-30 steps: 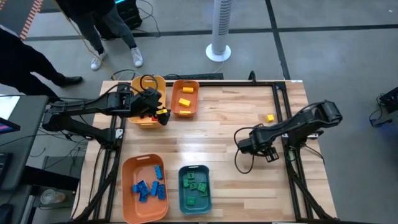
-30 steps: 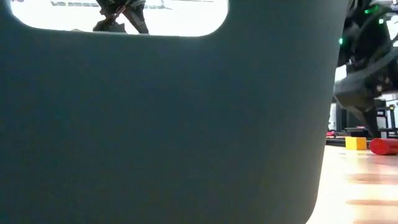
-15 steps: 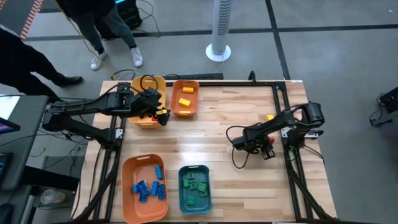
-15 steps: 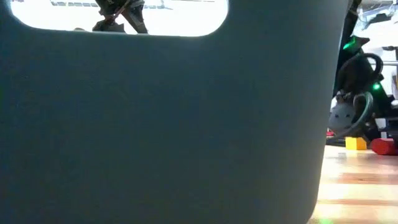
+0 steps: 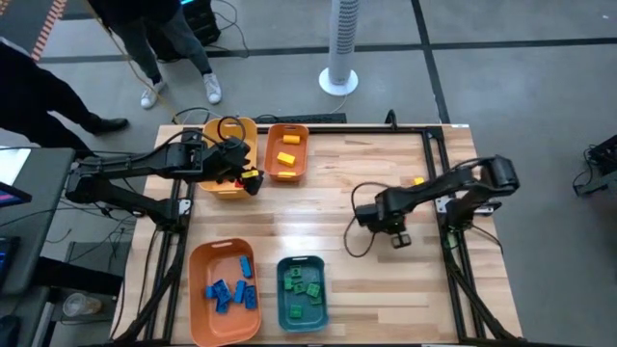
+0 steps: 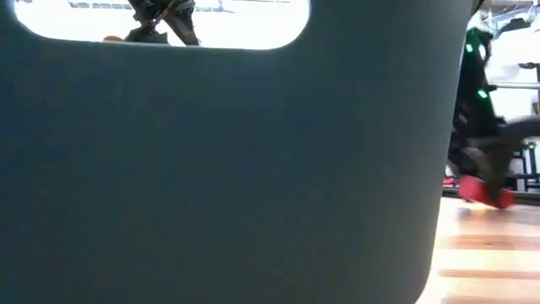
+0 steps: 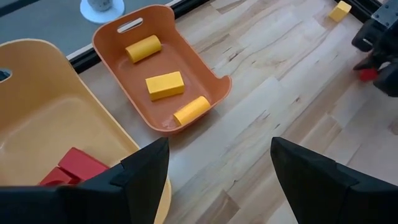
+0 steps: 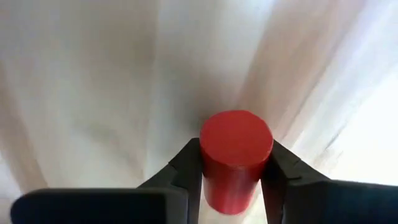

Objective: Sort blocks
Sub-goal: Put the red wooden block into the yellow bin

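Red cylinder block (image 8: pixel 235 155), round and smooth-faced, pinched between both fingers of the right tool (image 8: pixel 233 171), over the bare worktop (image 5: pixel 337 207) right of centre. Left tool (image 7: pixel 217 180) spread wide, holding nothing, above the yellow bin (image 7: pixel 50 118) with red blocks (image 7: pixel 71 168) inside. Lone yellow block (image 5: pixel 418 181) near the worktop's right edge.

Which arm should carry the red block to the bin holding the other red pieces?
Left, after the right hand passes the block over to it. The right hand is shut on the red block above mid-table. The left hand is open over the yellow bin, holding nothing.
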